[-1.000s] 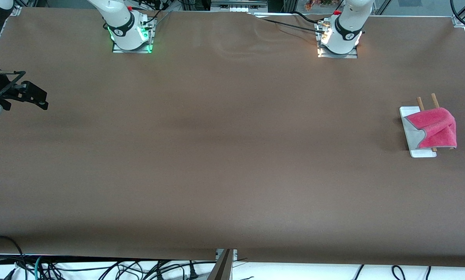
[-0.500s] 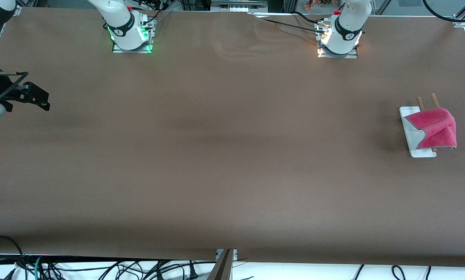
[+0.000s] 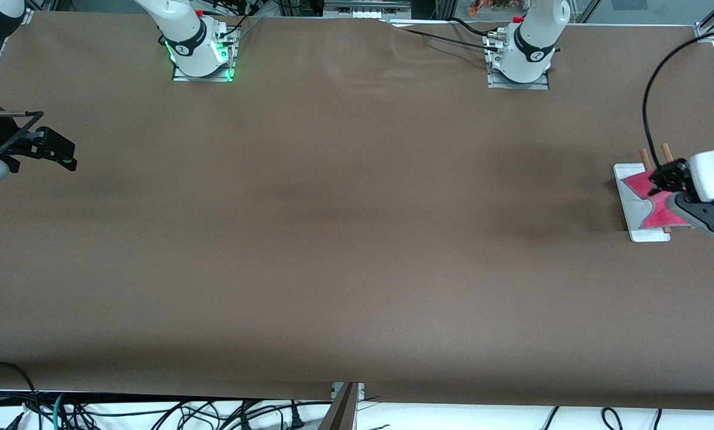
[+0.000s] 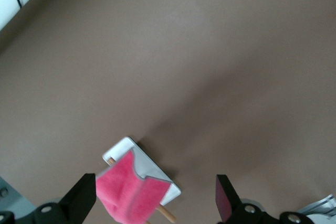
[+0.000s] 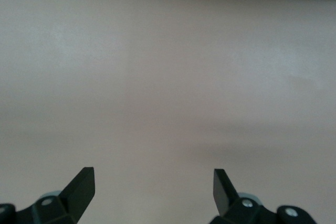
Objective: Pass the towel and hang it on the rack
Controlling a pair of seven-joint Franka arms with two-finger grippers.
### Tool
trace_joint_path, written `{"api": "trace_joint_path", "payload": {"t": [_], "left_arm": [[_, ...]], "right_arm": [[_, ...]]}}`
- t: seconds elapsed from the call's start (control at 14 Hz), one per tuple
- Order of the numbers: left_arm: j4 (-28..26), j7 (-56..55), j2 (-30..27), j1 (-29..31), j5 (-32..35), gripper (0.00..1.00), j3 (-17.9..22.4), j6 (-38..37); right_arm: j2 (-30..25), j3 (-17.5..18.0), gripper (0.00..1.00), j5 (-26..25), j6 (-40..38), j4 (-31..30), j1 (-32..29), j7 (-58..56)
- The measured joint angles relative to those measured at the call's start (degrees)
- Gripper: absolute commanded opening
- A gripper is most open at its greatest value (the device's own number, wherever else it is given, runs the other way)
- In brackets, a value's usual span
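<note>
The pink-red towel (image 3: pixel 660 214) with its pale grey edge hangs over the rack's two wooden rods (image 3: pixel 645 157), above the white base (image 3: pixel 648 235), at the left arm's end of the table. My left gripper (image 3: pixel 661 178) hovers over the towel, open and holding nothing. In the left wrist view the towel (image 4: pixel 128 195) and rack base (image 4: pixel 157 171) lie below the spread left gripper (image 4: pixel 155 182), with one rod end (image 4: pixel 167 213) poking out. My right gripper (image 3: pixel 46 146) waits open over the table's right-arm end, with bare table under it (image 5: pixel 152 177).
The brown table cover (image 3: pixel 345 239) stretches between the two arm bases (image 3: pixel 202 60) (image 3: pixel 518 65). A black cable (image 3: pixel 649 107) loops above the rack toward the left wrist. Loose cables (image 3: pixel 154 412) hang below the table's front edge.
My left gripper has come into the front view from the table's end and now hangs over the towel on the rack. The right arm and the towel have not moved.
</note>
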Motion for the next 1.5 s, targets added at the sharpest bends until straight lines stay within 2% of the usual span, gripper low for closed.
{"api": "trace_joint_path", "payload": {"t": [0.29, 0.5, 1.5], "left_arm": [[-13.3, -18.41, -9.92, 0.02, -6.0, 1.0, 0.96, 4.77], [-18.4, -31.16, -13.61, 0.03, -9.51, 1.0, 1.66, 6.68], [-19.08, -34.71, -14.18, -0.26, -9.86, 1.0, 2.1, 7.17]], "right_arm": [[0.02, 0.0, 1.0, 0.0, 0.03, 0.06, 0.0, 0.0], [0.05, 0.0, 1.0, 0.0, 0.04, 0.07, 0.0, 0.0], [0.08, 0.0, 1.0, 0.0, 0.08, 0.07, 0.0, 0.0]]}}
